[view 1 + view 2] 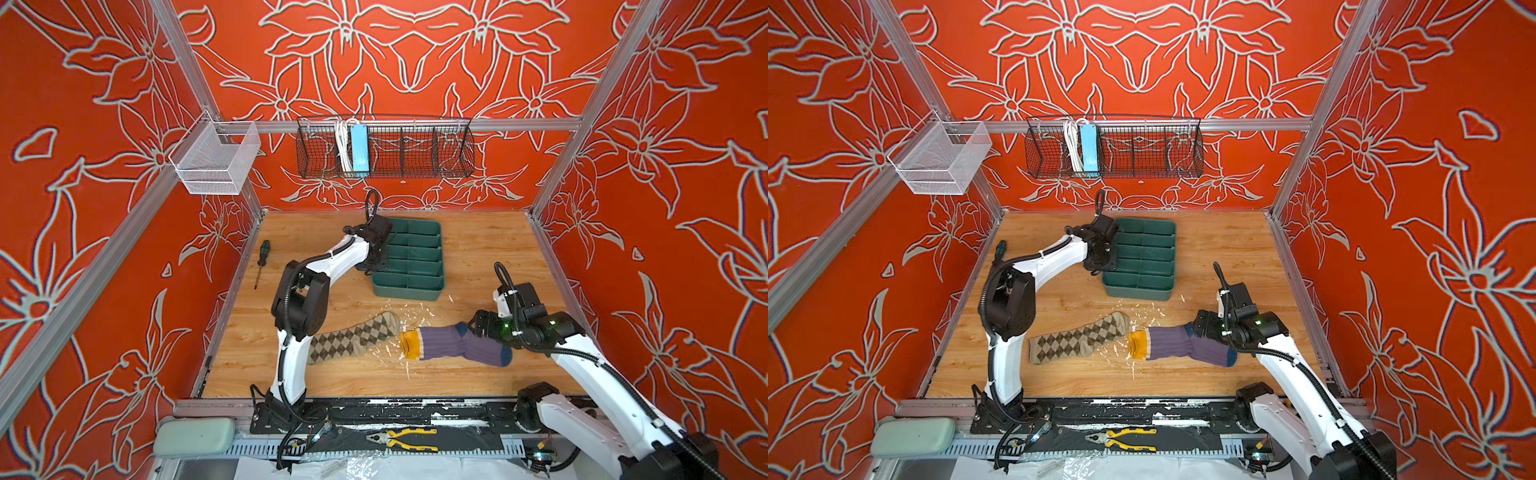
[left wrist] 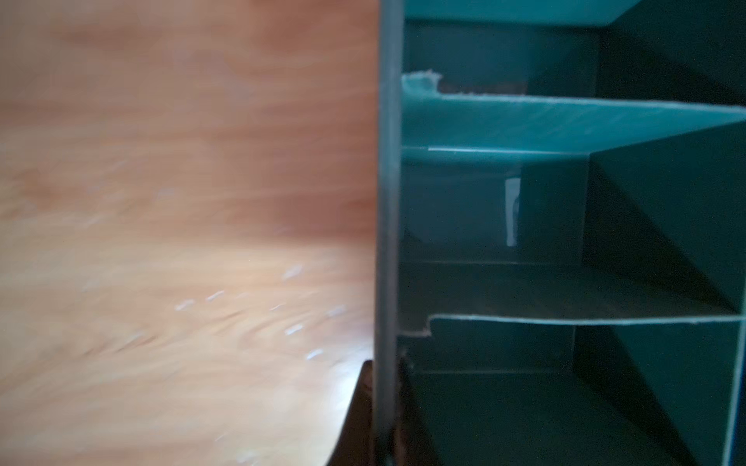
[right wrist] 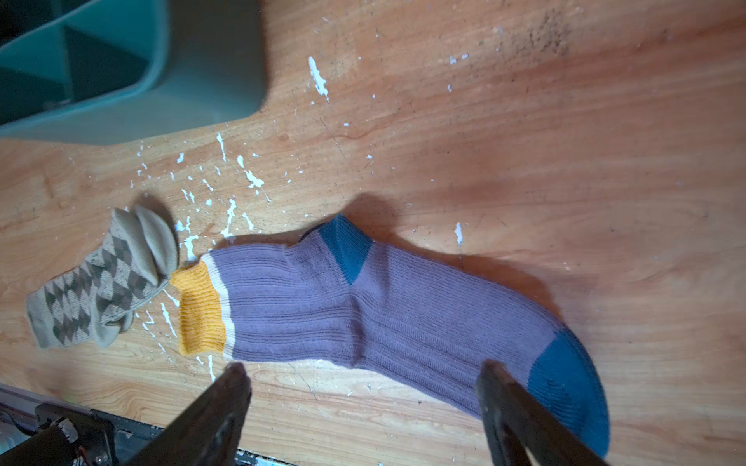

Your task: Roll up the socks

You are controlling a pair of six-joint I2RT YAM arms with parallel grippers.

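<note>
While left claw [image 1: 376, 265] pinches the tray wall [image 2: 388, 181], right claw [image 3: 364, 367] — agape — hovers over purple sock [image 3: 403, 314].

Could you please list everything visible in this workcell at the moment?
argyle sock: one, beige-olive and brown, flat left of centre
purple sock: one, purple, yellow cuff, teal heel and toe, right of it
tray: one, green, divided, behind the socks
screwdriver: one, dark handle, table's left edge
wire basket: one, black, back rail
power strip: one, blue, in wire basket
mesh basket: one, white, back-left corner
pliers: one, yellow-handled, front ledge
case: one, pale green, front-left
table: one, wood, white-flecked
left gripper: one, black, jaws shut on tray wall
right gripper: one, black, jaws open over purple sock
</note>
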